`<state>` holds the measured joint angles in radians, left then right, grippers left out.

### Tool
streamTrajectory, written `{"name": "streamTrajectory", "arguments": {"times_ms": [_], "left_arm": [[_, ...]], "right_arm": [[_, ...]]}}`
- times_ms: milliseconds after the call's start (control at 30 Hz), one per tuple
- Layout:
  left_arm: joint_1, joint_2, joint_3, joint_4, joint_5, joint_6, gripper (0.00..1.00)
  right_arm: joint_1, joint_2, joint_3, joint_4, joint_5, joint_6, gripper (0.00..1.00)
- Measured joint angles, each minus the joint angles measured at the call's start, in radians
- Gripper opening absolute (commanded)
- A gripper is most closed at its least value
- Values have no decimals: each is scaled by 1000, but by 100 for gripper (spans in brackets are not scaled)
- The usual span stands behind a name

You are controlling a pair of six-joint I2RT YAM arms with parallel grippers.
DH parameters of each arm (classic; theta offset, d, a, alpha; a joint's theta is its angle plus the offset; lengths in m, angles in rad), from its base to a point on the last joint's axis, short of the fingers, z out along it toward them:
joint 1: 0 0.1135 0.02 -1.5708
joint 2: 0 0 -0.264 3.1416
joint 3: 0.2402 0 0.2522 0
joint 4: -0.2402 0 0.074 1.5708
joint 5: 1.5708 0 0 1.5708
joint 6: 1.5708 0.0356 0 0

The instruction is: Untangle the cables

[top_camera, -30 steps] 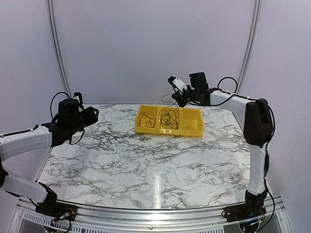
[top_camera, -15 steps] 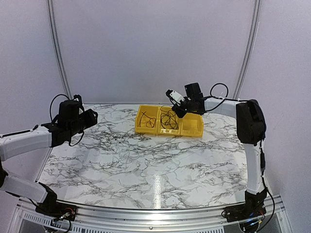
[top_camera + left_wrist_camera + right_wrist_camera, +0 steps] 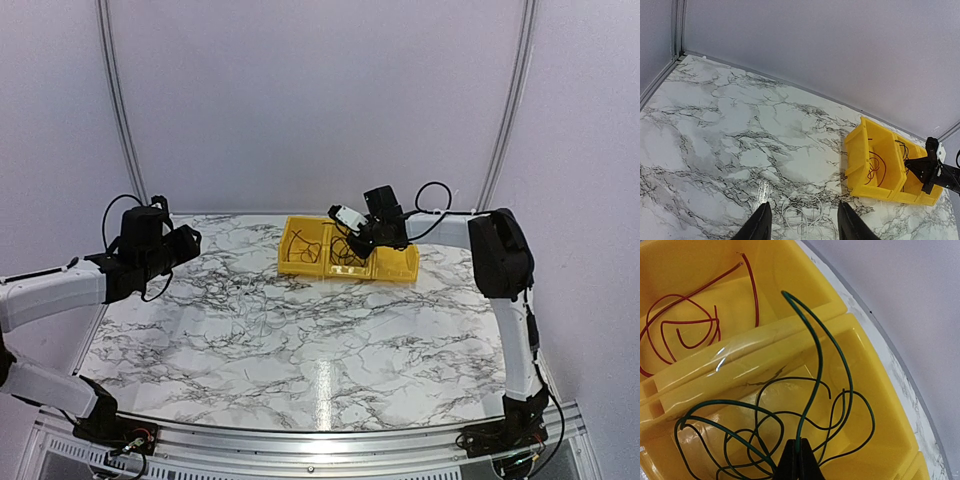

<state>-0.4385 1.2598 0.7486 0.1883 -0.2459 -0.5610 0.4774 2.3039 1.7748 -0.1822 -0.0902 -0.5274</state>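
Marble-patterned tabletop [image 3: 300,340] runs out to plain pale walls. At its left side the left gripper [image 3: 802,227] hangs above the marble, well apart from the bins and just where it was a second ago. Its fingers stand partly open with nothing between them. A pale coil [image 3: 802,212] of thin wire lies on the marble just beyond the tips, apparently untouched.

Further right, at the far middle of the table, sits a row of three yellow bins [image 3: 398,268]. The leftmost one holds a red cable [image 3: 754,290] lying in loose open loops by itself. The middle one holds a green cable [image 3: 819,347], still a tangle of crossing loops on the floor of the compartment, with one long strand arching up above the divider.

The change is on the right. Over the last second the right arm has swung down and leftward, from a raised spot to a low spot over the middle compartment. Its right gripper [image 3: 799,460] now points down into the green tangle with its fingers pressed together. The arching strand runs straight into the seam between the tips, so it looks pinched there.

That puts the work on the green bundle. With the red one already apart and the green loops still crossing, the sorting seems partly done. The strand in the grip looks like the one to draw free, though whether it will slip clear or drag the whole knot along cannot be judged from this.
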Motion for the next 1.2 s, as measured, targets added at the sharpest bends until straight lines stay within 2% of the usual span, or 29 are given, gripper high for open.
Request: {"name": "streamTrajectory", "arguments": {"times_ms": [133,233,300,533,733,800,1033,1067,1200], "left_arm": [[0,0,0,0,0,-1,48],[0,0,0,0,0,-2,48],[0,2,-1,1,0,-4,48],[0,4,-24,1,-1,-5,48],[0,11,-27,1,0,-5,48],[0,13,-26,1,1,-5,48],[0,16,-21,-6,6,-4,48],[0,16,-18,-10,9,-4,48],[0,15,-11,-18,9,-5,48]], "right_arm": [[0,-6,-4,-2,10,8,1],[0,-29,-24,-14,14,32,28],[0,-53,-40,-26,18,50,37],[0,-174,-62,-111,17,26,53],[1,-188,11,-231,-44,-53,59],[1,-172,39,-251,-63,-81,59],[8,-30,150,-280,-82,-138,44],[12,-8,169,-283,-82,-145,40],[31,61,212,-276,-62,-150,9]]}}
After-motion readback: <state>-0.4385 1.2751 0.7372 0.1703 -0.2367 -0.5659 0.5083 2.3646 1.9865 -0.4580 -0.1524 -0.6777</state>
